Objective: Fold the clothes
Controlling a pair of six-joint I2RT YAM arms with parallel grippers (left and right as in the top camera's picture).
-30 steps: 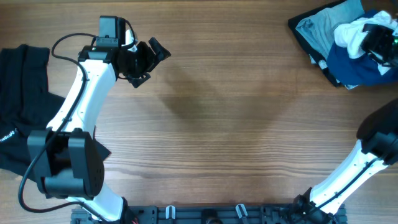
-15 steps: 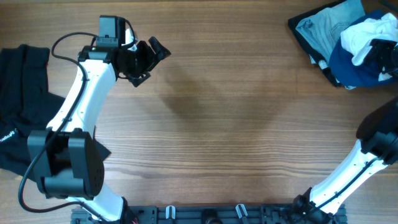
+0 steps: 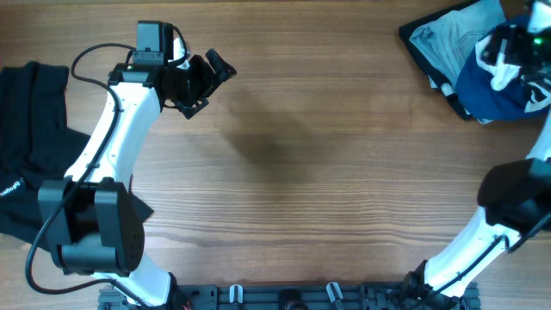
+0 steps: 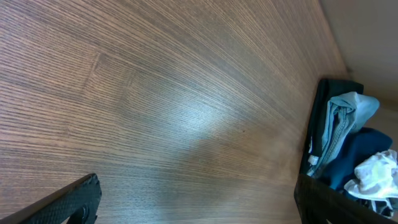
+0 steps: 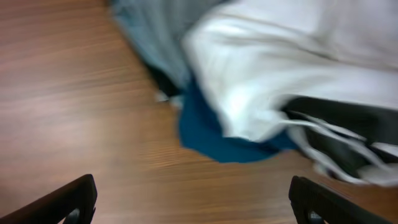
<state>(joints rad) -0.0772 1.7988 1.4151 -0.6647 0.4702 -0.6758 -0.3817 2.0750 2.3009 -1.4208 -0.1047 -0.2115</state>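
Overhead, the right gripper (image 3: pixel 515 53) is hovering over the clothes heap (image 3: pixel 441 45) at the table's (image 3: pixel 327 172) far-right corner. The left gripper (image 3: pixel 205 86) is hanging with its jaws spread.

Left wrist is showing that heap well apart.

Right wrist: the jaws are gaping empty before the white T-shirt (image 5: pixel 280 56), so it should be aiming for a single hem edge.

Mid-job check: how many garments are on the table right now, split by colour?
Black: 2, the black garment at the left and the black garment under the right pile
White: 1, the white garment
Dark blue: 1, the dark blue garment
Pale grey-blue: 1, the pale grey-blue garment
Total: 5
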